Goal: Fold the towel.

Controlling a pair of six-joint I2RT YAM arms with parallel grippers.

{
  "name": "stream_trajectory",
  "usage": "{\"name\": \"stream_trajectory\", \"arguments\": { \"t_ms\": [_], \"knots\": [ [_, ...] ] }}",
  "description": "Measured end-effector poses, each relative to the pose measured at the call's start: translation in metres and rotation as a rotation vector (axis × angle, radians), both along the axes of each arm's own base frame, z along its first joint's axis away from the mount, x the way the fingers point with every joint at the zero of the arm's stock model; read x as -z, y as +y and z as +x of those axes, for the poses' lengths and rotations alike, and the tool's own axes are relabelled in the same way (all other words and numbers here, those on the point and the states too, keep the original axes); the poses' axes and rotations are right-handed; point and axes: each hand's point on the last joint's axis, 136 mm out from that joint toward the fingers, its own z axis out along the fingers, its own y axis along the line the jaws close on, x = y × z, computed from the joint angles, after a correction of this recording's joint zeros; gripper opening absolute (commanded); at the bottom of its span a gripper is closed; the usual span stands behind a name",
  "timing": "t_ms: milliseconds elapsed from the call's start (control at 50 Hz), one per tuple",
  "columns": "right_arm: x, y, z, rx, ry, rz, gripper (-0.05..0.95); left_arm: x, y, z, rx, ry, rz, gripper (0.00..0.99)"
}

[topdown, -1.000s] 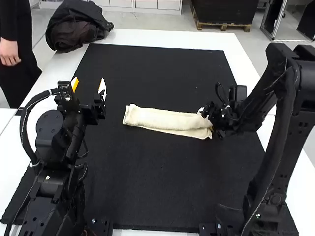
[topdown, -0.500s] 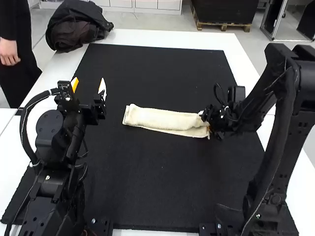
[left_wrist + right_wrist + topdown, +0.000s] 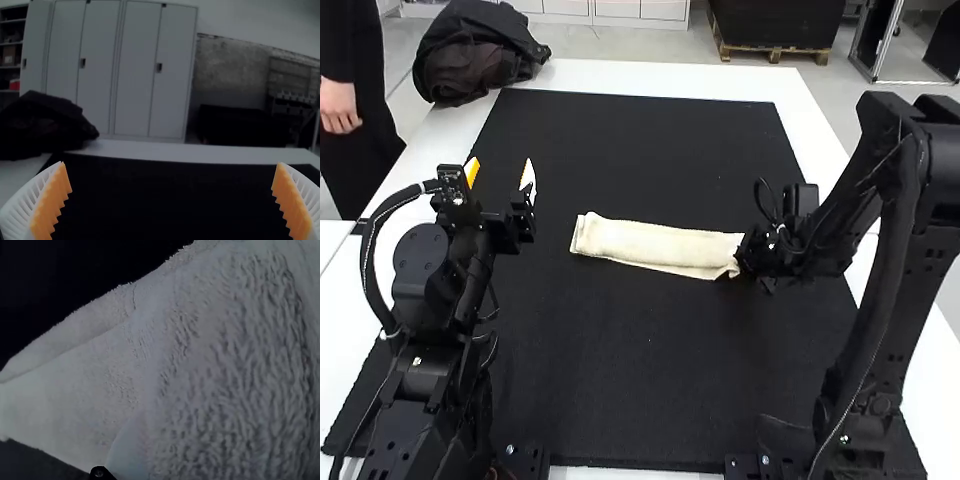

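The towel lies mid-frame, a narrow strip running left to right, dipping slightly rightward; its right end meets the right gripper, the nearer, which is shut, pinching that end; the left gripper, upper left, gapes wide and empty.

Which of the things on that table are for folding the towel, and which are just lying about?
For the job:
- cream towel, folded into a long strip
- right gripper, at the towel's end
- left gripper, open, away from the towel
- black mat, under the towel

Just lying about:
- dark bag or jacket, far left
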Motion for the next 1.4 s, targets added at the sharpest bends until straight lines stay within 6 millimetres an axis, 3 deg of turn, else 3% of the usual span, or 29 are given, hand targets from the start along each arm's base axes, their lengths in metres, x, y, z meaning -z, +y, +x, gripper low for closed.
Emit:
{"name": "stream_trajectory", "arguments": {
  "t_ms": [340,560,760,920,1160,1400],
  "knots": [
    [0.003,-0.040,0.004,0.058,-0.014,-0.047,-0.01,0.000,0.000,0.000,0.000,0.000,0.000,0.944],
    [0.005,-0.049,0.004,0.062,-0.018,-0.081,-0.01,0.000,0.000,0.000,0.000,0.000,0.000,0.943],
    [-0.021,-0.053,0.016,0.078,-0.086,-0.121,-0.01,0.000,0.000,0.000,0.000,-0.001,0.000,0.943],
    [-0.039,-0.025,0.024,0.028,-0.139,-0.146,-0.01,0.000,0.000,0.000,0.000,-0.002,0.000,0.944],
    [-0.037,0.033,0.011,-0.080,-0.139,-0.157,-0.01,-0.001,0.000,0.000,0.000,-0.005,0.000,0.944],
    [-0.036,0.055,0.005,-0.109,-0.140,-0.169,-0.01,-0.002,0.000,0.000,0.000,-0.006,0.000,0.944]
  ]
}}
